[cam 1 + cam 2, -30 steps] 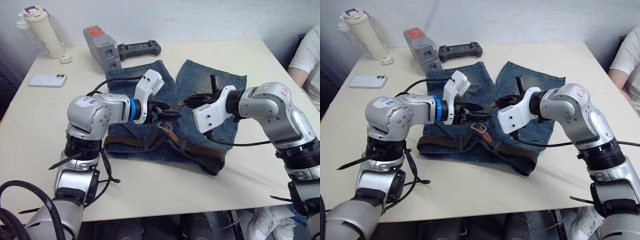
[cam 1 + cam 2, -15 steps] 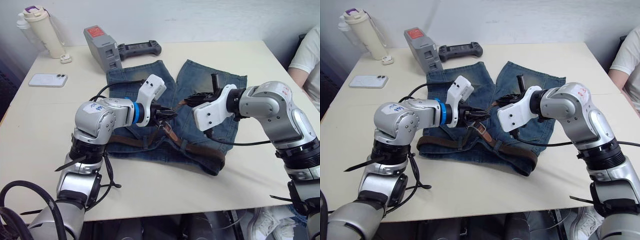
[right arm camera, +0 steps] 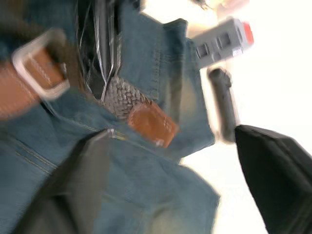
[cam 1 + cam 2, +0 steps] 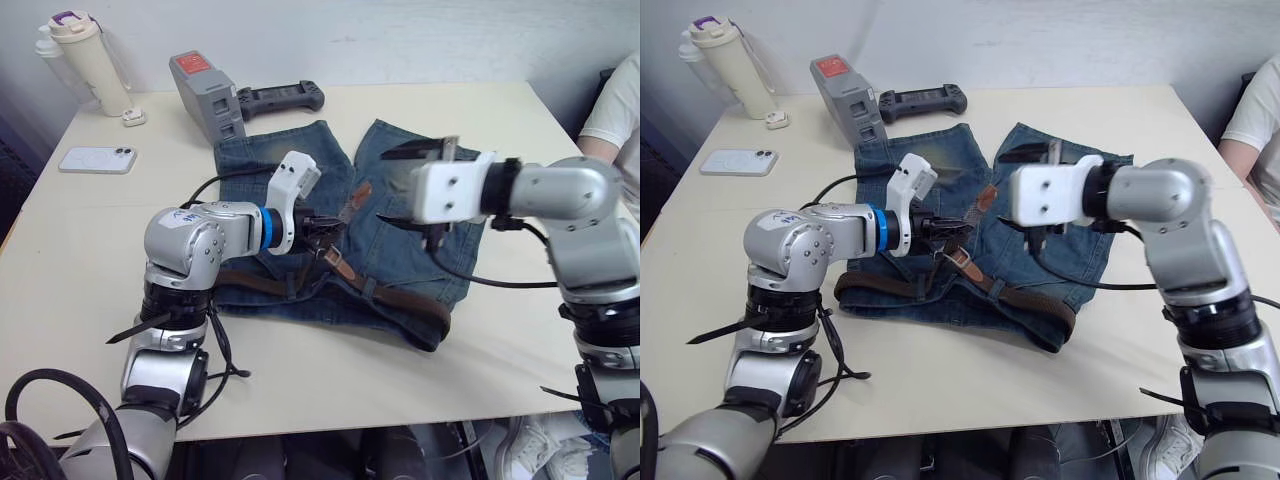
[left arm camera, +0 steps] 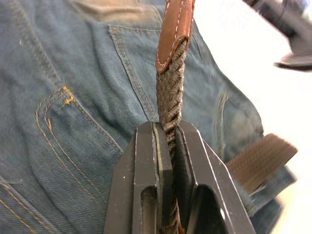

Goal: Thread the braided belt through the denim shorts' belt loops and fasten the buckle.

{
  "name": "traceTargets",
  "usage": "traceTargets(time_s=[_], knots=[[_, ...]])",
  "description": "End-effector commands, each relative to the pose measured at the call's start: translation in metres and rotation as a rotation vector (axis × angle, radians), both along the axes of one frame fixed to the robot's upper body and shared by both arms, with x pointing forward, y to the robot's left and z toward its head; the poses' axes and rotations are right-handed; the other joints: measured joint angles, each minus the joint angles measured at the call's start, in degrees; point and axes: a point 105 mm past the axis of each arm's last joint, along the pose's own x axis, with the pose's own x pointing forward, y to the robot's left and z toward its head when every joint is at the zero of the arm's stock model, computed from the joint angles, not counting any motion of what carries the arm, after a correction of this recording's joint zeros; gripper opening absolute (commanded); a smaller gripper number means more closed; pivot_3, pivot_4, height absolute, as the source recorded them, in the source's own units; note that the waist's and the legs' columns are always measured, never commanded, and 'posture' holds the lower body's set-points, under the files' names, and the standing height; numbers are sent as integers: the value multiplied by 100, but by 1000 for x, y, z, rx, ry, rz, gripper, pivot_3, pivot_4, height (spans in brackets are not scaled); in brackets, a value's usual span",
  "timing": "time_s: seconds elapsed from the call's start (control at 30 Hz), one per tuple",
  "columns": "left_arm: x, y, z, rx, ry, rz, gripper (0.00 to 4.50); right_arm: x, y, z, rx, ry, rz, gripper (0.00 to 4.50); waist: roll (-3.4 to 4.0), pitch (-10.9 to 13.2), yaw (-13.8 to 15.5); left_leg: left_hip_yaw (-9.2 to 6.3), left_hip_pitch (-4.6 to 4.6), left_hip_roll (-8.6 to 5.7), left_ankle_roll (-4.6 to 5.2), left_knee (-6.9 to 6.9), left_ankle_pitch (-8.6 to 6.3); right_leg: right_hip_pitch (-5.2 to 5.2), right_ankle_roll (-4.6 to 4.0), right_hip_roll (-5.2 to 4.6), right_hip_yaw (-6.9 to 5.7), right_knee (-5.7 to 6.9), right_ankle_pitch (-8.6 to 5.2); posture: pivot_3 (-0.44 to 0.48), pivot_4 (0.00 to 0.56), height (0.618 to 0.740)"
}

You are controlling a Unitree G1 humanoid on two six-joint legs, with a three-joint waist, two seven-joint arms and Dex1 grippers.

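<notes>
Fastening underway: belt (image 4: 400, 300) lies along the waistband of the shorts (image 4: 300, 160) on the surface (image 4: 90, 240). Left pincer (image 5: 168, 141) clamps the belt's tip end; right pincer (image 4: 412, 185) hangs wide, empty. Next move probably calls for feeding the tip into the buckle (image 4: 333, 257).

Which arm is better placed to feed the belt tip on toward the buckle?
Probably the left. The left gripper is shut on the braided belt just behind its tan tip, close to the buckle. The right gripper hangs open above the denim shorts, holding nothing.
</notes>
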Motion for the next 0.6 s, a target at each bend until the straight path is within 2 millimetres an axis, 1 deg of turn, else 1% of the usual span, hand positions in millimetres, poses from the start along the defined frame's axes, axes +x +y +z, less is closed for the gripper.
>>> traceTargets(time_s=[0.03, 0.1, 0.17, 0.27, 0.3, 0.37, 0.4, 0.47, 0.5, 0.53, 0.57, 0.6], knots=[[2, 12, 6, -137, 97, 98, 0, -25, 4, -6, 132, 229, 6, 4126, -2, -1, -1, 0, 0, 0, 0, -3, 0, 0, 0, 0, 0, -2, 0, 0, 150, 650], [3, 17, 4, -234, 174, 152, 0, -31, 7, -22, 188, 343, -6, 4126, -5, -3, 0, 0, 3, 1, 1, -9, 1, 4, 0, 1, -1, -7, 0, 0, 150, 650], [5, 23, 3, -304, 206, 200, 0, -32, 11, -29, 246, 393, -24, 4126, -5, -3, -12, 1, 5, 0, 3, -15, 2, 5, 0, 1, -1, -11, 0, 0, 150, 650], [4, 29, 1, -433, 241, 231, 0, -29, 21, -40, 397, 514, -37, 4126, -5, -3, -20, 3, 9, 0, 1, -23, 5, 3, 0, 1, 1, -11, 0, 0, 150, 650], [2, 29, 0, -480, 252, 232, 0, -26, 24, -42, 462, 560, -48, 3576, -5, -3, -18, 2, 10, 1, -2, -28, 7, 3, 0, 1, 0, -13, 0, 0, 150, 650], [1, 30, 0, -539, 266, 244, 0, -22, 27, -44, 491, 577, -63, 2884, -5, -3, -17, 1, 10, 0, -2, -30, 7, 4, 0, 0, 0, -13, 1, 0, 150, 650], [-1, 31, -1, -556, 272, 248, 0, -18, 29, -45, 531, 606, -76, 2384, -6, -3, -5, 0, 9, -1, -2, -29, 8, 4, -1, -1, 1, -14, 1, 0, 150, 650], [-4, 30, -2, -577, 282, 252, 0, -13, 32, -47, 563, 634, -95, 1523, -10, -6, -6, -3, 7, -4, -1, -26, 8, 6, -1, -2, 2, -14, 1, 0, 150, 650], [-4, 31, -2, -592, 285, 261, 0, -13, 35, -47, 583, 667, -80, 1023, -11, -6, -6, -4, 7, -5, -1, -26, 9, 6, -2, -3, 3, -14, 2, 0, 150, 650], [-6, 31, -1, -603, 286, 271, 0, -10, 39, -51, 593, 692, -81, 613, -11, -6, -7, -4, 7, -5, -1, -25, 9, 6, -2, -3, 3, -13, 2, 0, 150, 650], [-6, 31, -1, -609, 287, 278, 0, -8, 41, -54, 600, 711, -83, 75, -12, -7, -11, -4, 7, -5, -1, -25, 9, 6, -2, -3, 3, -13, 2, 0, 150, 650], [-7, 31, -1, -612, 289, 283, 0, -7, 42, -56, 606, 723, -85, 26, -12, -7, -15, -3, 7, -5, -1, -25, 9, 5, -2, -2, 3, -13, 2, 0, 150, 650]])
